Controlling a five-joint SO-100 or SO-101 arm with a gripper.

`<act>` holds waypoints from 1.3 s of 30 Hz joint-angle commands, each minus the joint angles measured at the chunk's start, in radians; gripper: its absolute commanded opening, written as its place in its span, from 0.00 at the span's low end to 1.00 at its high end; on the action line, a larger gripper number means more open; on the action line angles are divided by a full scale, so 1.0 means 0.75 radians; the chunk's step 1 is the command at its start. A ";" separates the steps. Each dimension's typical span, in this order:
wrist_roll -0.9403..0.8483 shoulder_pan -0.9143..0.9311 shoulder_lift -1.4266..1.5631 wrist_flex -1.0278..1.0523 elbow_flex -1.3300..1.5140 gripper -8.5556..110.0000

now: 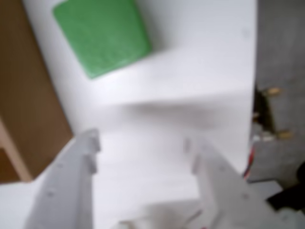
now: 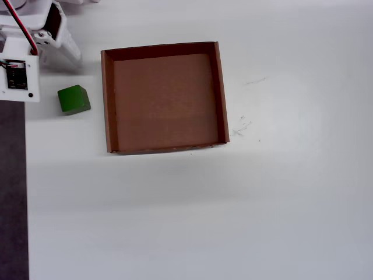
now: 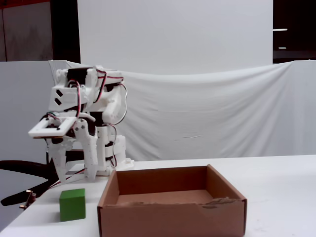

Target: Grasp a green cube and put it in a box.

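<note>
mostly white table (image 2: 233, 210), white cloth backdrop (image 3: 212, 113), dark strip at edge.

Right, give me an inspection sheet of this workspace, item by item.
Surface: white table, faint scuff marks right of the box in the overhead view.
Job's things: green cube on the table, left of and apart from the box; box empty.
Clutter: nothing seen.
Claw: the claw is open, empty, above the table short of the cube.
Cables: red and white wires on the arm.
Surroundings: white cloth backdrop.
</note>
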 commanded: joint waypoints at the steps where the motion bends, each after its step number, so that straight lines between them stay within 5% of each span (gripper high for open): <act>1: -0.055 -0.029 -0.104 -0.072 -0.117 0.27; 39: -0.295 -0.070 -0.794 -0.031 -0.595 0.33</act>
